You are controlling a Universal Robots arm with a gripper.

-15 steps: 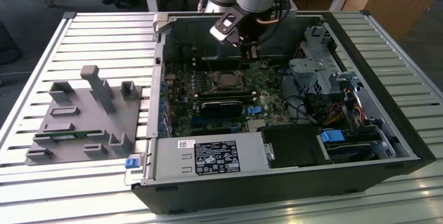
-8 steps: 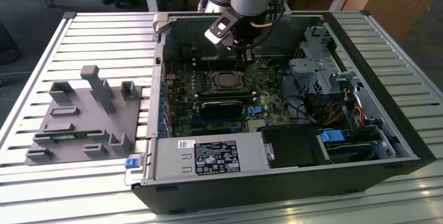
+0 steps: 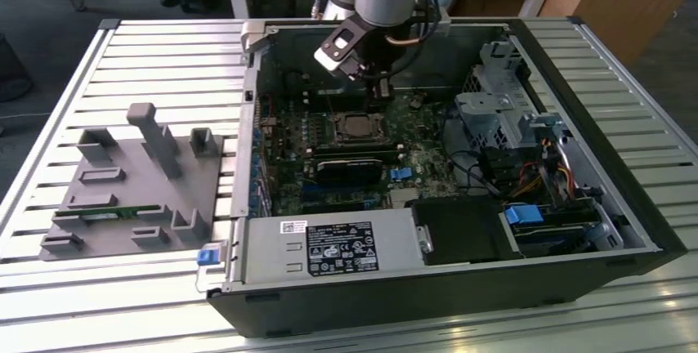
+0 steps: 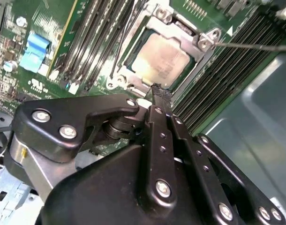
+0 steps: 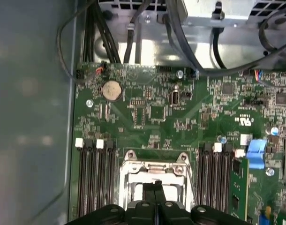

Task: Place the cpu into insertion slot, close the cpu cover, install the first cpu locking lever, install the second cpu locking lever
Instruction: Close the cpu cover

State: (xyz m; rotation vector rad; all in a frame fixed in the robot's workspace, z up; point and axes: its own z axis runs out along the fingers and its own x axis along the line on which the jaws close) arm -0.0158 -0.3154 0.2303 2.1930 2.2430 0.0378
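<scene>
The cpu [image 4: 161, 58] lies flat in the insertion slot [image 3: 355, 128], its silver face showing through the window of the cpu cover [image 4: 183, 29]. The cover lies down around the chip. A thin locking lever [image 4: 255, 46] sticks out sideways from one socket corner, and another thin rod [image 4: 120, 44] runs along the opposite side. My gripper [image 4: 159, 91] hovers just above the socket's edge with its fingers pressed together and nothing between them. In the first wrist view the gripper [image 5: 154, 185] sits over the silver socket frame [image 5: 133, 166]. In the exterior view the gripper [image 3: 381, 90] hangs just behind the socket.
The open computer case [image 3: 567, 67] rests on a slatted table. Memory slots [image 5: 94, 178] flank the socket. A drive cage [image 3: 507, 112] and cables stand at the exterior view's right, a power supply [image 3: 327, 247] in front, and a grey fixture block [image 3: 131, 181] at its left.
</scene>
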